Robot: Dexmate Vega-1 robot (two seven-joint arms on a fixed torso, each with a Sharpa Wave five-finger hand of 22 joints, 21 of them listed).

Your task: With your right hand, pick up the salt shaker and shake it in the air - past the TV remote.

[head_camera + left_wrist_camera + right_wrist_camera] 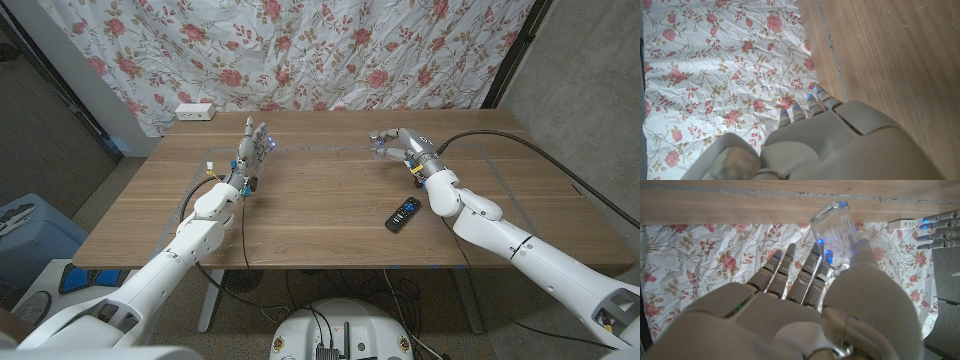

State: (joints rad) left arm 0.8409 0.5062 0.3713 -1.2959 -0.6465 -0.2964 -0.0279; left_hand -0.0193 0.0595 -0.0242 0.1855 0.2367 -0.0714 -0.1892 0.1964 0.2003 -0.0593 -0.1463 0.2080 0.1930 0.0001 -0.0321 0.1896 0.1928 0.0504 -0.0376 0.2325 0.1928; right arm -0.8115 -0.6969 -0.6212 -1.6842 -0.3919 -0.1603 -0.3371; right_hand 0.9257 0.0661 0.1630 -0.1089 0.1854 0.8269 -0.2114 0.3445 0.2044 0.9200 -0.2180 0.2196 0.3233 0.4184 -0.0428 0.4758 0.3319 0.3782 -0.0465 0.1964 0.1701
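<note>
Holding the clear salt shaker (836,234) in my right hand (402,146), fingers & thumb round it, up over the counter (320,215) at the far side, past the black TV remote (403,214). My left hand (248,152) stands up w/ fingers apart, nothing in it.

The head view looks down from above the near edge over the whole table (320,200), facing the far curtain (300,50). The left wrist view sits close behind the left hand (840,145) and faces the curtain and table edge. The right wrist view sits close behind the right hand (800,315). All three share the curtain and table.
</note>
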